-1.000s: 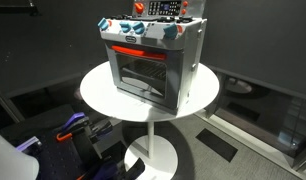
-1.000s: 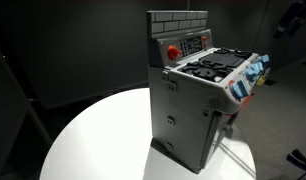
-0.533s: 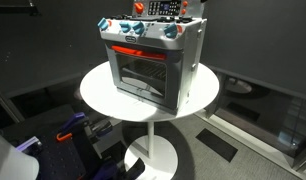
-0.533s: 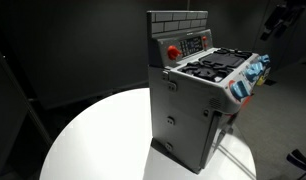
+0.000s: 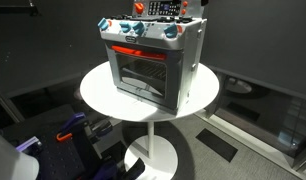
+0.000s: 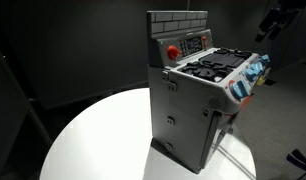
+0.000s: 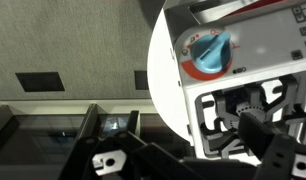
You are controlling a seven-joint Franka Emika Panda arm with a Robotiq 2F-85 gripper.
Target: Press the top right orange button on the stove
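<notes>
The stove (image 5: 153,65) is a small grey toy oven with a glass door, a red-orange handle and teal knobs, standing on a round white table (image 5: 98,95). It shows in both exterior views, and its back panel carries a red-orange button (image 6: 173,52). My gripper (image 6: 273,18) hangs in the air beside and above the stove's top, apart from it, and barely shows at the frame's top edge (image 5: 198,5). In the wrist view the dark fingers (image 7: 193,150) stand apart with nothing between them, over the burners (image 7: 243,105) and a teal knob (image 7: 208,52).
The table (image 6: 93,140) stands on a single pedestal with a round foot (image 5: 153,155). Dark floor and dark walls surround it. Blue and purple items (image 5: 73,130) sit on a dark platform beside the table.
My gripper has drifted slightly toward the stove at the top edge of an exterior view. The stove has not moved.
</notes>
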